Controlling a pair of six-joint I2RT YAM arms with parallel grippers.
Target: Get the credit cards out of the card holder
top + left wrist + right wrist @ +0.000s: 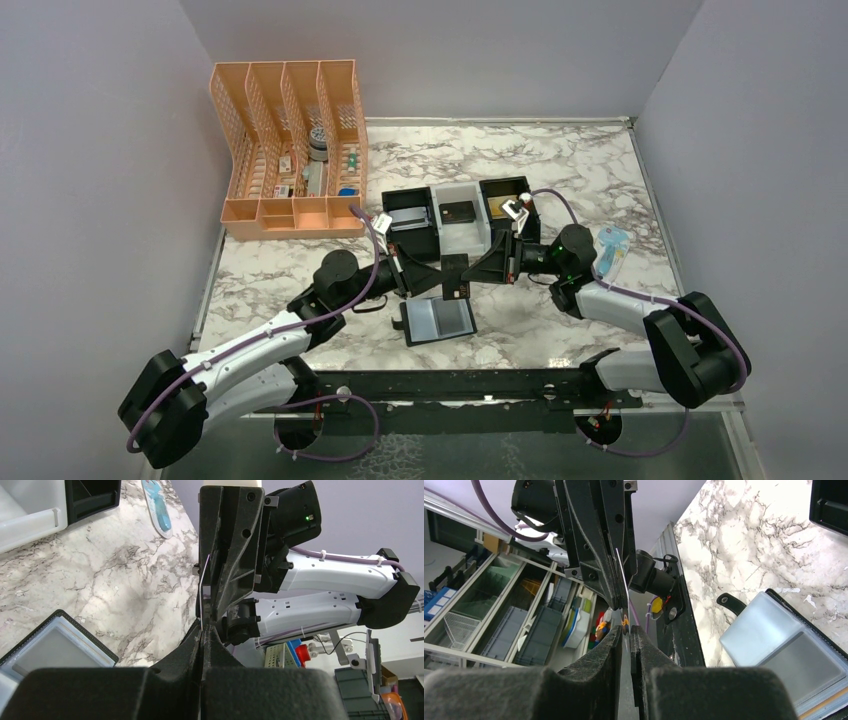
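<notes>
Left gripper (202,632): closed tight on one long side of a credit card (455,272), which is held flat above the table (560,160).
Right gripper (625,632): brought tip to tip against the left gripper, its jaws narrowed to a thin slit in line with the card's free side. Whether that side is actually clamped cannot be told from any view.
Why the card is held so: with the card level and lifted, a free border is offered to the opposing jaws. A hand-over between the arms is judged to be under way.
Why the grippers meet in mid-air: a thin flat card is hard to pinch off a flat surface, so a transfer in the air is judged the easier route.
Card holder (437,321): laid open and flat on the table just in front of the meeting grippers, blue-grey lining upward and snap tab out to one side. It is touched by neither gripper. Its visible pockets look flat, but whether a card remains inside cannot be made out.
White tray (470,235): set just behind the grippers between two black trays. A dark flat rectangle (458,211) lies in it, apparently a card already taken out.
Stage: judged partly done, with the held card not yet set down.
</notes>
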